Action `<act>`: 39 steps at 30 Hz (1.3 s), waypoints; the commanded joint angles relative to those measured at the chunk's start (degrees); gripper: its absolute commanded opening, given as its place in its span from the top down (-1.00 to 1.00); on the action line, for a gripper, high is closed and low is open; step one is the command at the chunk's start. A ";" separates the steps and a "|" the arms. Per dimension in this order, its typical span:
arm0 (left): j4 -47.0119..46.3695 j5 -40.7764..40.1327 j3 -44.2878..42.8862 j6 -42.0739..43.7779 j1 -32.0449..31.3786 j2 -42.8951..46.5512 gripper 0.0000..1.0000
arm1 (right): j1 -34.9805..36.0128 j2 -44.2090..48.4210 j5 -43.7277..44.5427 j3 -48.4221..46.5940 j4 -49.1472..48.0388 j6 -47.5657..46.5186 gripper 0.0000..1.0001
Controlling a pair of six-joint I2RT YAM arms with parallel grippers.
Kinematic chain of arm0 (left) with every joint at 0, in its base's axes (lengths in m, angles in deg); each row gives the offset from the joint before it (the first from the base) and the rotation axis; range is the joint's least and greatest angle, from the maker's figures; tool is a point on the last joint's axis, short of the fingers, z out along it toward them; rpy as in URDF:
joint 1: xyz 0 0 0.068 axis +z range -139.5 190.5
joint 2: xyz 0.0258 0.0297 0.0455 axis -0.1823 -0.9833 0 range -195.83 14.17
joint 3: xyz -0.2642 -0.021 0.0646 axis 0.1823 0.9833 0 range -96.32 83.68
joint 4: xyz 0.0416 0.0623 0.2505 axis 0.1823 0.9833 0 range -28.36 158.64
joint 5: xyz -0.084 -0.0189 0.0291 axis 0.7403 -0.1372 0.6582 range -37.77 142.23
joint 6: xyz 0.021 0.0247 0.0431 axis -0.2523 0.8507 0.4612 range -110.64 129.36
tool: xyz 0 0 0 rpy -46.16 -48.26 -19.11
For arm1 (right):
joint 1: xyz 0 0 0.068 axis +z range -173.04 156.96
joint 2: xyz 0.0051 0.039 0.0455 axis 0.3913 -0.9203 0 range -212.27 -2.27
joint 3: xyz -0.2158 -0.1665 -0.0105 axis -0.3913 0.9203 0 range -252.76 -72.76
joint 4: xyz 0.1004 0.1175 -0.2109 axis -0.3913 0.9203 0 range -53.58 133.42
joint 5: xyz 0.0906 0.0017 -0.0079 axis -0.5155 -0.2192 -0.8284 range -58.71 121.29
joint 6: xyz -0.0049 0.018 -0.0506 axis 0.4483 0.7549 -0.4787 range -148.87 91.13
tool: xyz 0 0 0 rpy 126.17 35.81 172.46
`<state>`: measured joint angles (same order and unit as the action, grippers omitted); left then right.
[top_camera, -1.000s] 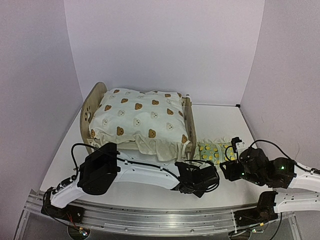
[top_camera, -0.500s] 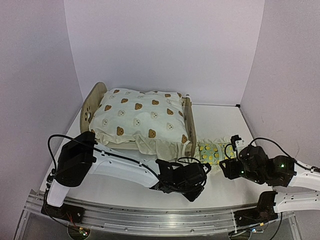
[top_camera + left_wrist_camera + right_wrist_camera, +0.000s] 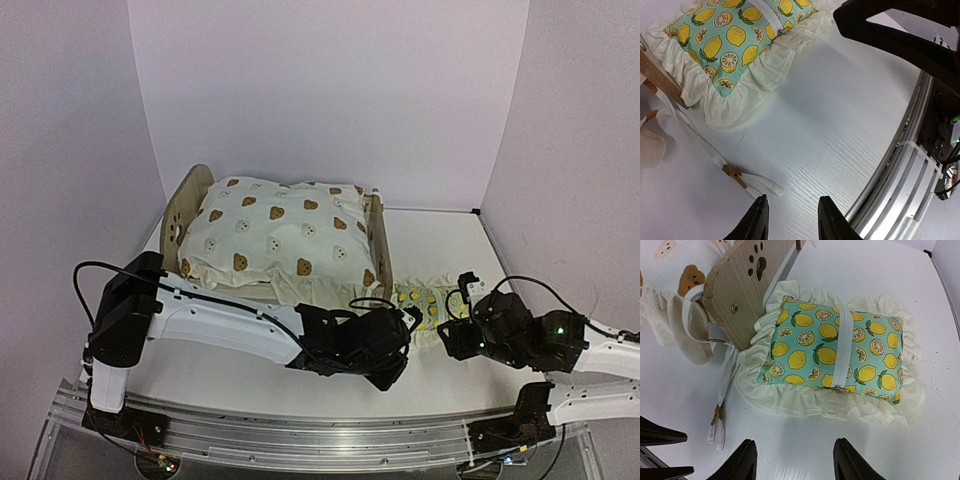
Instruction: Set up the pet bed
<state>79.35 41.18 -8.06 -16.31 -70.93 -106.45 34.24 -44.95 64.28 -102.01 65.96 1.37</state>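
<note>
**Bed dressed, pillow still outside it**

Top view: the bed (image 3: 175, 225) stands left of centre on the table (image 3: 440, 245), with a cushion (image 3: 275, 240) laid in it. The pillow (image 3: 424, 304) lies on the table, touching the bed's right end. The left gripper (image 3: 398, 345) and right gripper (image 3: 452, 330) sit near it, close together.

Left wrist: jaws part-way open and empty, over bare table. A loose tie (image 3: 735, 172) lies just ahead.

Right wrist: jaws wider apart, empty, just short of the pillow's near ruffle.

Risks, as I judge them: a low reach could snag the tie and drag the cushion askew. A pinch on the ruffle alone may slip. With the arms this close, they may knock together.
</note>
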 commanded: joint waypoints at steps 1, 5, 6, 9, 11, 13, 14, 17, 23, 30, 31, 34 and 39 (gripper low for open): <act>4.60 -4.86 -8.78 -0.87 0.28 -6.24 0.51 | 0.25 1.16 0.58 -0.72 -1.50 0.01 -0.07; 4.16 -7.88 -6.88 -2.72 0.77 -4.53 0.51 | 0.23 3.64 0.77 0.06 -1.48 -0.54 -0.07; 4.28 -7.99 -6.50 -3.16 1.03 -4.21 0.45 | 0.28 3.91 0.77 0.14 -1.51 -0.66 -0.07; 6.37 -8.16 -6.03 -4.03 1.14 -3.78 0.37 | 0.24 3.63 0.14 0.42 -1.54 -0.50 -0.07; 7.76 -7.97 -4.86 -4.45 1.14 -2.87 0.31 | 0.27 2.19 -0.62 0.35 -1.58 -0.16 -0.08; 7.94 -7.22 -2.57 -4.64 1.14 -1.57 0.16 | 0.27 0.47 -1.49 0.08 -1.70 0.33 -0.08; 7.72 -6.60 -1.32 -4.69 1.13 -1.04 0.11 | 0.27 -0.50 -2.09 -0.05 -1.83 0.47 -0.08; 6.08 -4.23 2.24 -4.63 1.12 -0.20 -0.02 | 0.22 -3.22 -4.71 -0.15 -3.35 0.85 -0.08; 2.84 -3.77 6.57 -5.59 1.11 0.31 0.03 | 0.23 -10.56 -9.46 -0.82 -6.27 2.45 -0.08; -0.99 -2.21 8.03 -5.63 1.33 1.15 0.00 | 0.21 -13.18 -10.54 -0.68 -8.14 3.41 -0.08; -0.81 -2.05 7.99 -5.73 1.35 1.12 -0.05 | 0.22 -13.09 -10.33 -0.60 -8.12 3.42 -0.08; -1.69 -1.40 8.07 -5.75 1.30 0.79 -0.22 | 0.23 -12.82 -9.47 -0.24 -8.18 3.31 -0.08; -2.05 -2.10 6.11 -5.69 1.33 -1.80 -0.20 | 0.28 -12.29 -8.58 0.24 -8.21 2.93 -0.08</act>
<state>79.06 39.25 -0.19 -21.68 -69.90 -109.12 34.26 -57.97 54.81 -101.99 59.34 4.12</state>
